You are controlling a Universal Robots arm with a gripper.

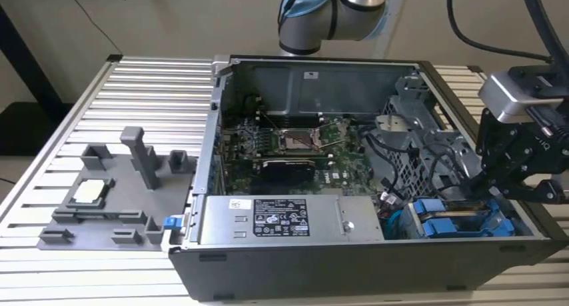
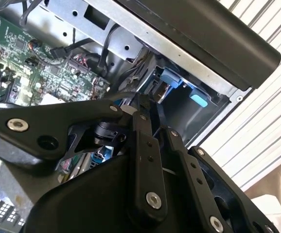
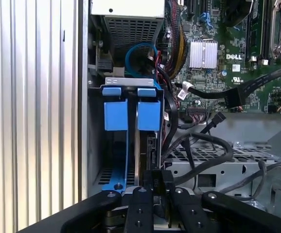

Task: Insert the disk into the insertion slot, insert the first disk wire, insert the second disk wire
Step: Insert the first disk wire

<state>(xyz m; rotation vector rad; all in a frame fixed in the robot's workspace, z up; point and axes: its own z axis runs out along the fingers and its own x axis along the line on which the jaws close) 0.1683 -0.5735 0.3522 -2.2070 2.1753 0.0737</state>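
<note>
Arm: grey joint with blue cap, well apart from the insertion slot.
Wrist: above the insertion slot, tool end angled down.
Gripper: black, just above the insertion slot.
Fingers: drawn close together, tips toward the insertion slot; grip contents cannot be told.

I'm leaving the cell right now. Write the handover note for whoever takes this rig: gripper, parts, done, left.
Gripper: low over the drive cage, at the exterior view's right end of the computer case; nearly shut.
Disk: in its blue carrier, standing in the cage beside a second blue carrier; it looks seated, not certain.
Wires: a loose black plug hangs beside the cage.
Done: disk apparently in.
Left: both disk wires, as far as shows.
</note>
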